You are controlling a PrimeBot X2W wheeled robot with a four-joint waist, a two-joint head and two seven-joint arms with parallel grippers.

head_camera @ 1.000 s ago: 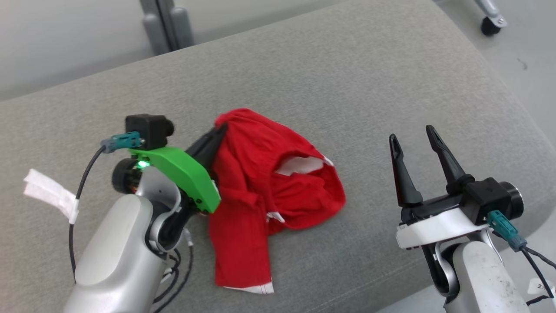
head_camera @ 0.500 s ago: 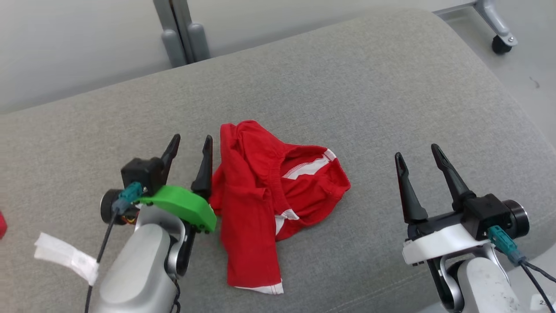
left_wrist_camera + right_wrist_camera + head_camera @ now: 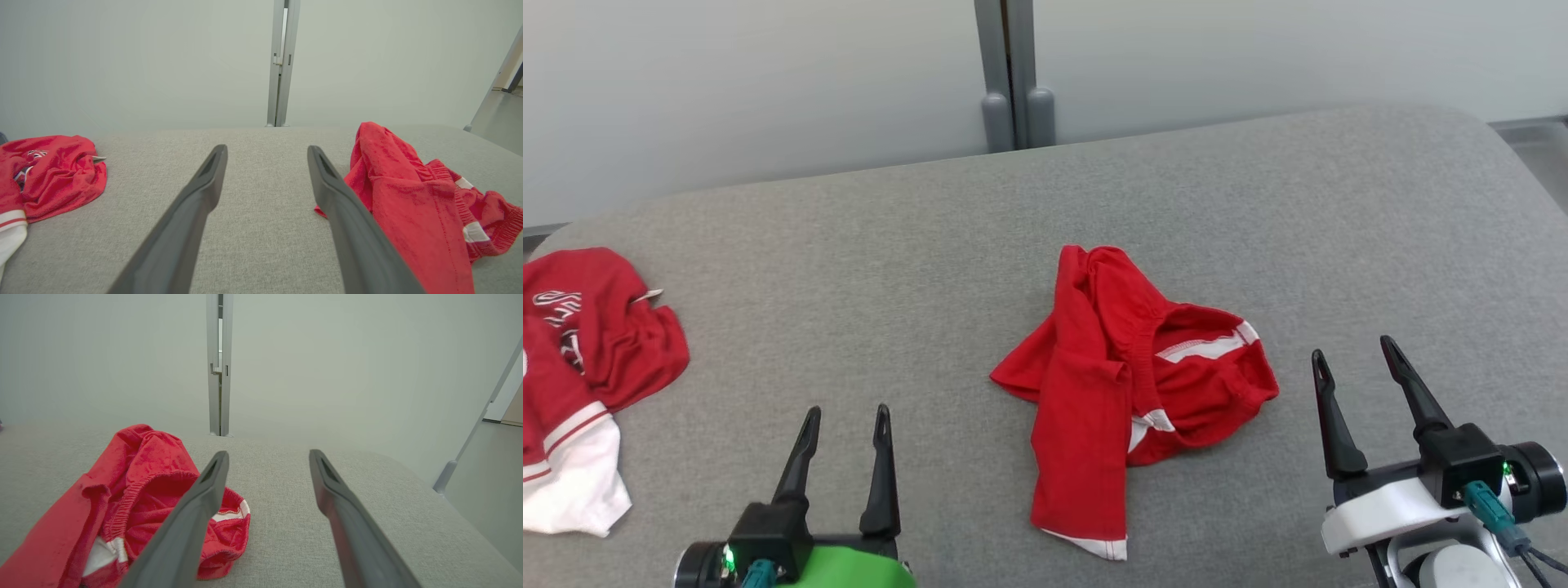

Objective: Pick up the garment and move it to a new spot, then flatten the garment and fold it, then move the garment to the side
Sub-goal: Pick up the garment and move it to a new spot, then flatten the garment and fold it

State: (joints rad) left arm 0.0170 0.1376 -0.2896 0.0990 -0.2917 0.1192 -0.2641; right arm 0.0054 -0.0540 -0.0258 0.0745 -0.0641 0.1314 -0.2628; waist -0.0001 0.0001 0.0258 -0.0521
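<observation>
A crumpled red garment (image 3: pixel 1131 384) with white trim lies in a heap on the grey cushioned surface (image 3: pixel 931 269), near the middle. It also shows at the right of the left wrist view (image 3: pixel 408 200) and at the lower left of the right wrist view (image 3: pixel 135 498). My left gripper (image 3: pixel 846 418) stands open at the lower left, apart from the garment, with nothing between its fingers (image 3: pixel 196 204). My right gripper (image 3: pixel 1356 347) is open at the lower right, just right of the garment and clear of it, its fingers (image 3: pixel 204 494) empty.
A second pile of red and white clothing (image 3: pixel 580 367) lies at the far left edge of the surface (image 3: pixel 49 171). A pale wall with a grey post (image 3: pixel 1011 73) stands behind. The surface rounds off at its right end.
My left gripper let go of the garment, opened and drew back to the lower left. The garment now lies loose. The head camera has swung, bringing the pile at the left into view.
</observation>
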